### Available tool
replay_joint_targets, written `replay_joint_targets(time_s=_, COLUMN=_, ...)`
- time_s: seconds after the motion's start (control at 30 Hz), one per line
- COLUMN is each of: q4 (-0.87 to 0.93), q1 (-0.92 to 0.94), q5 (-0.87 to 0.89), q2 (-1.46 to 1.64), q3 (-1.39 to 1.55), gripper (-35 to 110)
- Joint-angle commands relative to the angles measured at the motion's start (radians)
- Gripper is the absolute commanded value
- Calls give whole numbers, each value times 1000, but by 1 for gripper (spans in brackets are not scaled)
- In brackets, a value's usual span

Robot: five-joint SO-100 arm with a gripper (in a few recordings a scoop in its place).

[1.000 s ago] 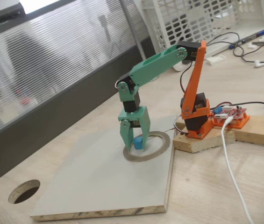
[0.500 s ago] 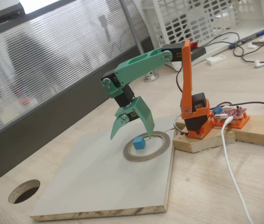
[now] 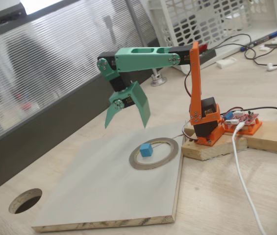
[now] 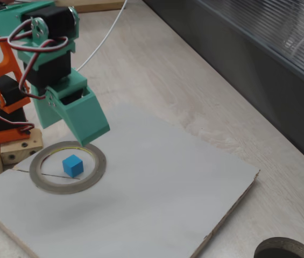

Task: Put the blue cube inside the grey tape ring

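Note:
The blue cube (image 3: 146,150) (image 4: 72,165) rests on the board inside the grey tape ring (image 3: 169,148) (image 4: 99,171), a little left of the opening's middle in a fixed view, with nothing touching it. The ring lies flat on the pale board (image 3: 104,196) near its right corner. My green gripper (image 3: 127,122) (image 4: 71,131) hangs open well above the board, up and left of the ring, with its jaws spread wide and nothing between them.
The arm's orange base (image 3: 204,125) stands on a wooden block (image 3: 212,149) just right of the ring. A round hole (image 3: 25,200) (image 4: 286,250) is cut in the tabletop off the board. A white cable (image 3: 243,176) trails forward; a white basket (image 3: 212,19) stands at the back.
The gripper, down at the cube inside the ring a second ago, has let it go, opened wide and risen up and left. The cube stays in the ring.

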Motion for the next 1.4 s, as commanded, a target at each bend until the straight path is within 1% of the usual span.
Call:
replay_joint_targets(time_s=0.0, q4=28, q1=6, q5=2, q2=38, q3=-34, gripper=63)
replay_joint_targets(time_s=0.27, q4=23, q1=15, q5=9, q2=209, q3=-26, gripper=25)
replay_joint_targets(time_s=0.47, q4=23, q1=20, q5=9, q2=222, q3=-34, gripper=-2)
replay_joint_targets(time_s=1.37, q4=21, q1=17, q5=9, q2=204, q3=-23, gripper=-1)
